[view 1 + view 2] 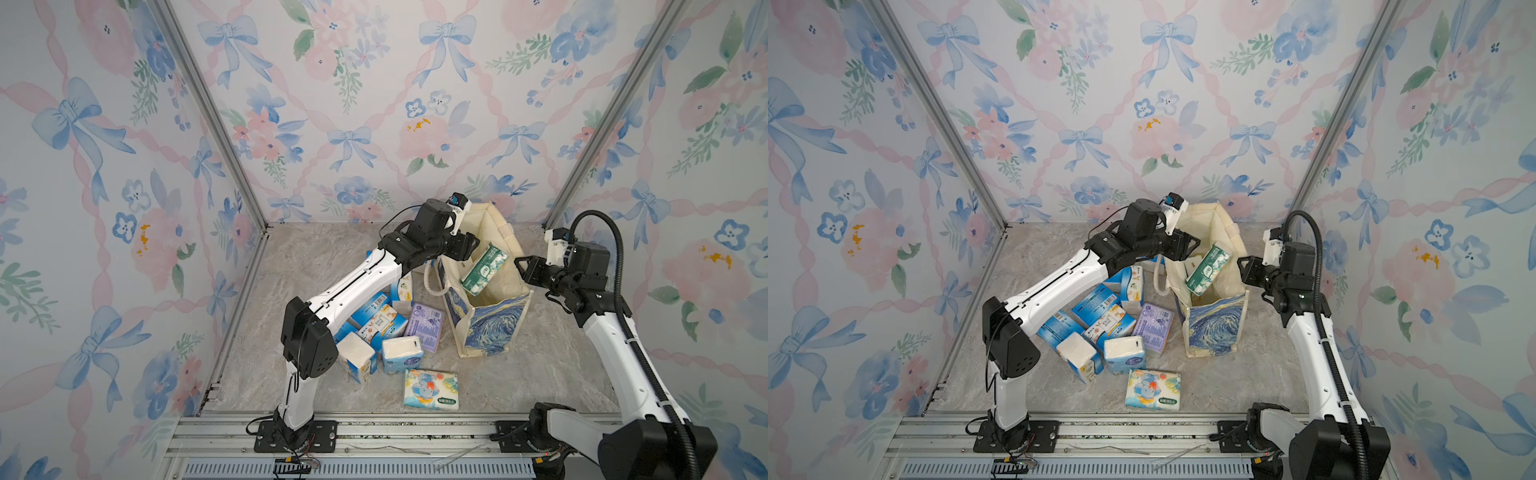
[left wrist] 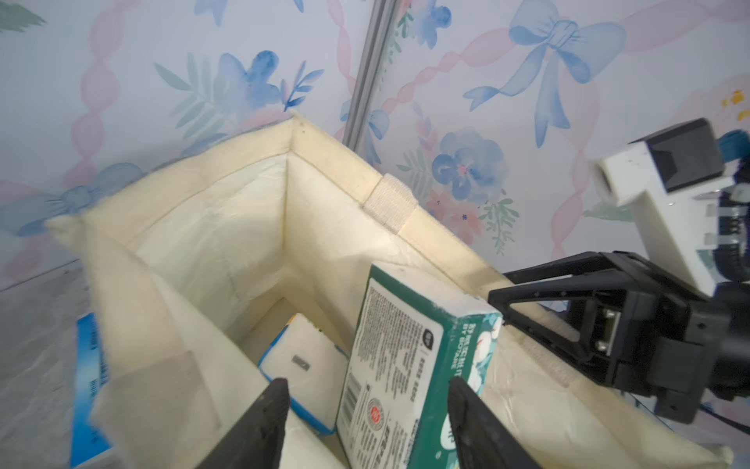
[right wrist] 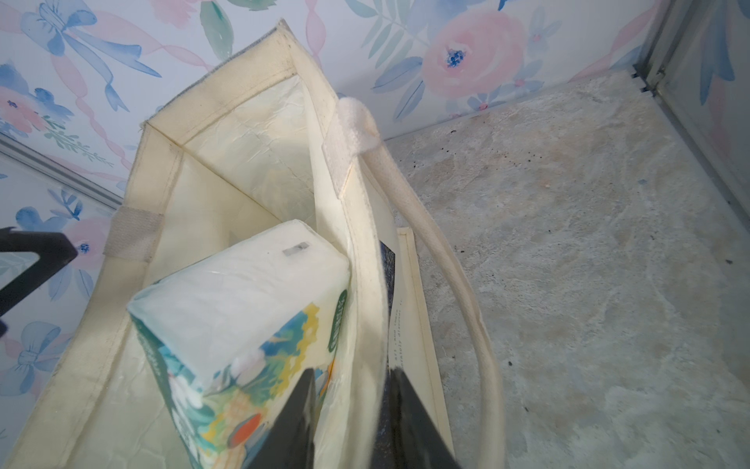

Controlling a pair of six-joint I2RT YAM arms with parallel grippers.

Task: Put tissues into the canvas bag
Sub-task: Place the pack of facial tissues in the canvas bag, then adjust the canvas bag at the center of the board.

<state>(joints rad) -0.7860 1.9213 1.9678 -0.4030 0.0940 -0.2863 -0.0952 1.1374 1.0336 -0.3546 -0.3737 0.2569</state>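
The canvas bag (image 1: 490, 324) (image 1: 1217, 328) stands open on the table, cream with a blue swirl print. A green-white tissue pack (image 1: 484, 270) (image 1: 1208, 268) leans inside its mouth. My left gripper (image 1: 471, 245) (image 2: 365, 383) hovers over the bag's left rim, open, its fingers wider than that pack (image 2: 397, 365). A white blue-edged pack (image 2: 304, 357) lies at the bag's bottom. My right gripper (image 1: 519, 266) (image 3: 355, 373) is part open around the bag's right wall (image 3: 365, 325), one finger inside and one outside. Several tissue packs (image 1: 376, 320) lie heaped left of the bag.
A lilac pack (image 1: 424, 328) lies at the pile's right edge and a flat cartoon-print pack (image 1: 432, 388) at its near edge. My left arm (image 1: 353, 282) reaches over the pile. A rope handle (image 3: 446, 284) hangs outside the bag. Floral walls and metal posts (image 1: 216, 124) close in the table.
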